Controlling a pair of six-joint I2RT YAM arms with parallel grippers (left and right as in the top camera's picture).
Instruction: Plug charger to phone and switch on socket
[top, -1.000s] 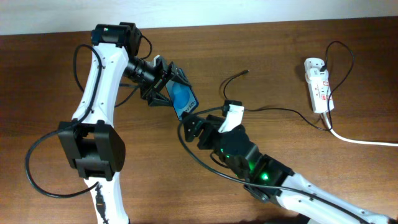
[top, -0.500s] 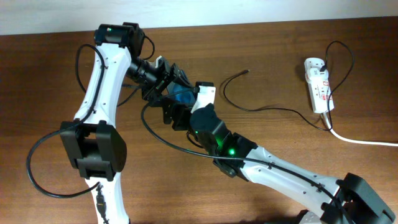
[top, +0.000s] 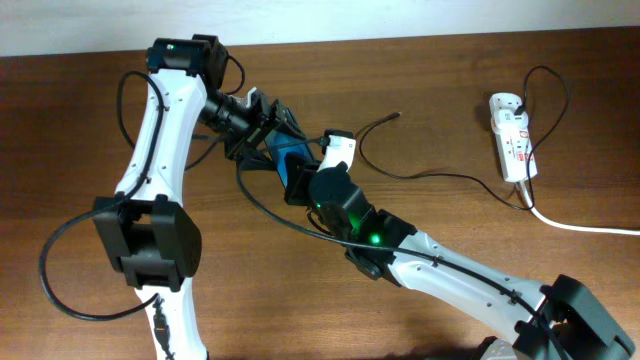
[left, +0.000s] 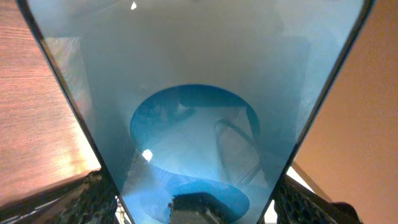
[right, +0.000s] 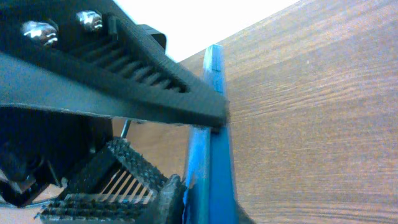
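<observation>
Clamping the phone (top: 291, 158), judged stiff, slick and fragile, best gripped by its edges, the left gripper (top: 272, 138) is holding it raised at far left-centre, while the right gripper (top: 298, 181) is straddling one edge, clench not discernible; the limp charger (top: 380, 122) is lying to its right.

Wooden table (top: 450, 80): charger (top: 440, 176), socket (top: 512, 138)

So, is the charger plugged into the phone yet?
No: the charger tip lies free on the table, apart from the phone.
</observation>
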